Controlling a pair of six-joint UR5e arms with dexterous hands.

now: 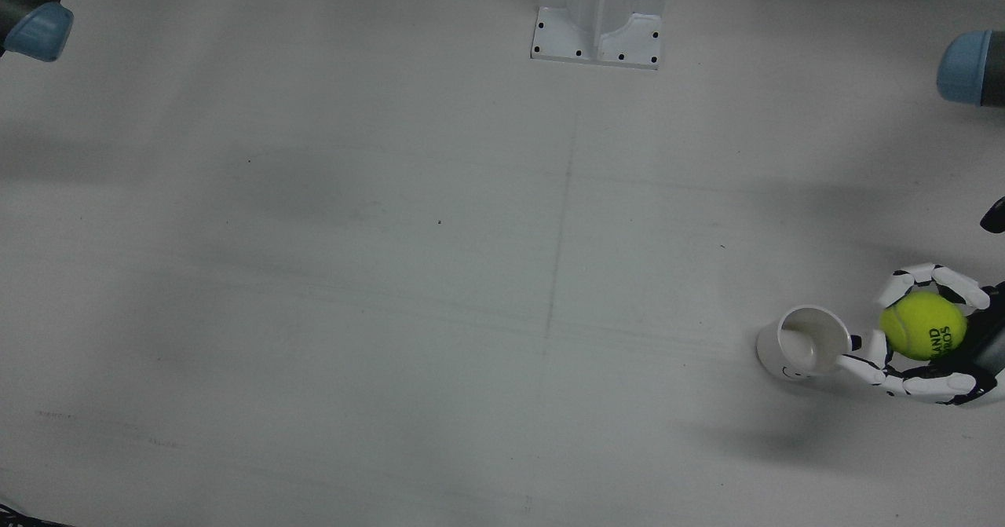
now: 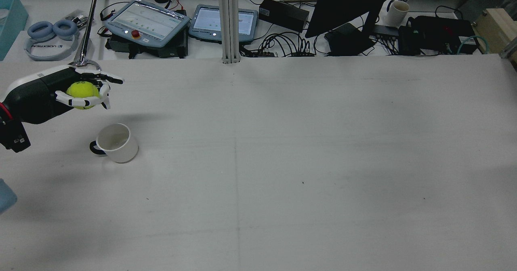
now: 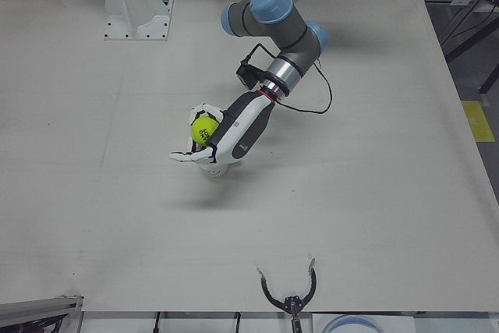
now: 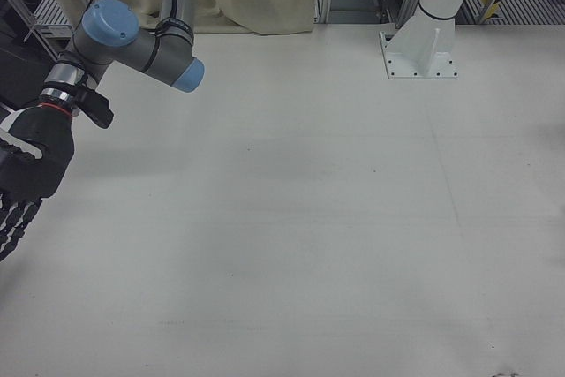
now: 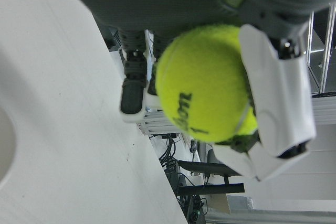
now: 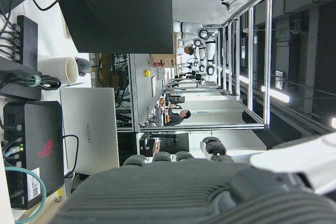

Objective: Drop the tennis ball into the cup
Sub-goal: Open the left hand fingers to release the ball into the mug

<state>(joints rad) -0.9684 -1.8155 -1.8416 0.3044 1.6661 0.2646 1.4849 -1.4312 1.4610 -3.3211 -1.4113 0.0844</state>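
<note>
The yellow-green tennis ball (image 1: 922, 325) is in my left hand (image 1: 942, 354), whose fingers wrap around it. The hand hovers above the table at the left side of the station. A white cup (image 1: 805, 342) with a dark handle stands upright on the table, its mouth open and nothing inside. From above, the ball lies beside the cup's mouth, not over it. The rear view shows the ball (image 2: 83, 95) higher than the cup (image 2: 116, 142) and beyond it. My right hand (image 4: 26, 174) hangs at the far edge of its half, fingers spread, holding nothing.
A white arm pedestal (image 1: 598, 16) is bolted at the table's robot side. A metal claw tool (image 3: 288, 295) lies at the operators' edge. Beyond that edge a desk carries teach pendants (image 2: 147, 22), a monitor (image 2: 347, 4), cables and another mug (image 2: 398, 11).
</note>
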